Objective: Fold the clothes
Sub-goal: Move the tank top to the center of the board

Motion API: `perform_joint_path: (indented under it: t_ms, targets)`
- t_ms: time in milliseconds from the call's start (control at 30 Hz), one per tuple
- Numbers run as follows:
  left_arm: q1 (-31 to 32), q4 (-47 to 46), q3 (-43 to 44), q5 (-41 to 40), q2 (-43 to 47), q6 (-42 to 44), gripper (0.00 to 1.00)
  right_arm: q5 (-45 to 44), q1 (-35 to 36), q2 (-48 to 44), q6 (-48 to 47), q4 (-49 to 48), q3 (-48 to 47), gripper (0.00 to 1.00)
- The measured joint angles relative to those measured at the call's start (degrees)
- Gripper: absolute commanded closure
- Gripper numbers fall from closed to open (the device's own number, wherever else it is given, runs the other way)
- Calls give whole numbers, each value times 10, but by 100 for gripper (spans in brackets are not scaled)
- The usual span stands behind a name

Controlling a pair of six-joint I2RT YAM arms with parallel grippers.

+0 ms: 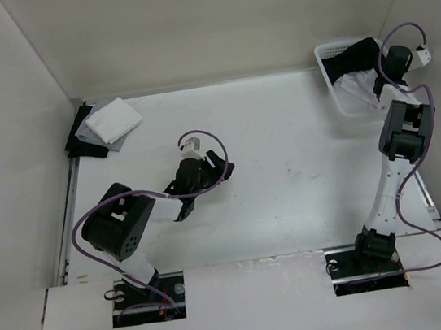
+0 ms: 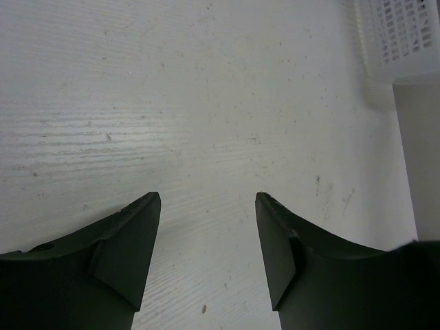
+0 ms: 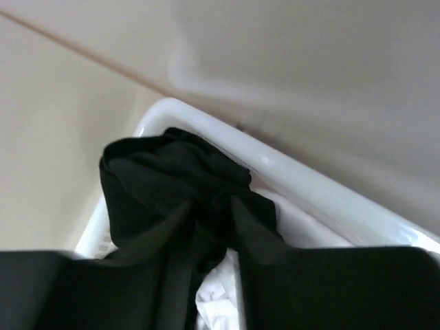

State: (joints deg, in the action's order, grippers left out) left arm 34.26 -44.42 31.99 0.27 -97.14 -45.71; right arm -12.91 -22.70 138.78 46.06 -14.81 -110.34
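Left gripper (image 2: 206, 203) first: its 2 jaws stand wide apart, hanging over the table (image 2: 206, 89). Right gripper (image 3: 210, 234) is down in the white basket (image 3: 309, 182) at the far right corner, with the black garment (image 3: 172, 172) bunched between its fingers and a white garment (image 3: 218, 302) showing beneath. It's dark on dark and blurry, so can't tell whether those jaws are clamped on it.
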Motion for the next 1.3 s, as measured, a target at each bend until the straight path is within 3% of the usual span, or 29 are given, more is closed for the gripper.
perform_joint_path:
  t_ms: [133,367,700,1067,1233,1300]
  targets:
    - [0,0,0,0,0,0,45,9,0,0,-2,-7,9,94]
    - [3,-2,-3,0,2,0,45,51,9,-45,4,-46,85,95]
    - [9,-4,-22,-11,76,4,45,68,75,-315,12,-145,318,96]
    - [22,2,-59,-49,195,24,45,92,283,-661,-61,-185,472,96]
    - [0,51,-63,-86,275,24,45,128,473,-816,-117,-161,464,95]
    - [-9,73,-64,-109,314,23,45,135,515,-849,-131,-163,451,95]
